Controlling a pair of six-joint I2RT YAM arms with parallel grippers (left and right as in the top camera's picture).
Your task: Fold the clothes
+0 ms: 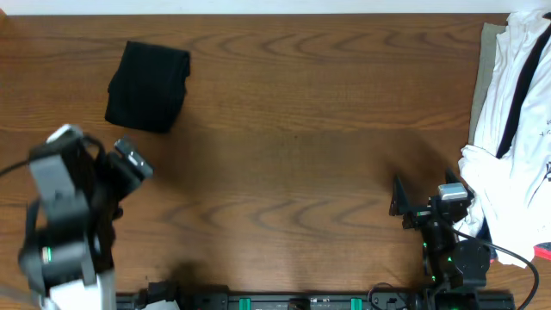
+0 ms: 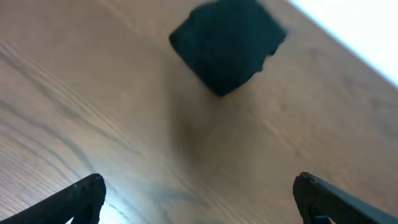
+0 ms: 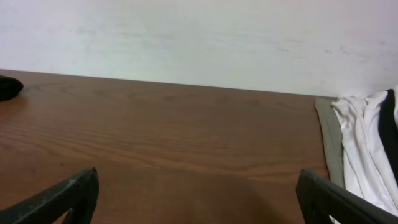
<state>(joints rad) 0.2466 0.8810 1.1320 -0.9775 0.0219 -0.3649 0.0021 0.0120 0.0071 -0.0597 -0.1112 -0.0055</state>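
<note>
A folded black garment (image 1: 148, 85) lies on the wooden table at the far left; it also shows in the left wrist view (image 2: 227, 43). A pile of unfolded white clothes with black trim (image 1: 516, 112) lies at the right edge, seen too in the right wrist view (image 3: 367, 149). My left gripper (image 1: 129, 164) is open and empty, below and to the near side of the black garment, with its fingers wide apart in its wrist view (image 2: 199, 199). My right gripper (image 1: 422, 200) is open and empty, just left of the pile, with its fingers spread in its wrist view (image 3: 199, 199).
A grey cloth (image 1: 484, 60) lies under the white pile at the far right. A small red item (image 1: 542, 252) shows at the right edge near the front. Bare wooden table (image 1: 293, 146) lies between the two arms. A white wall stands behind the table.
</note>
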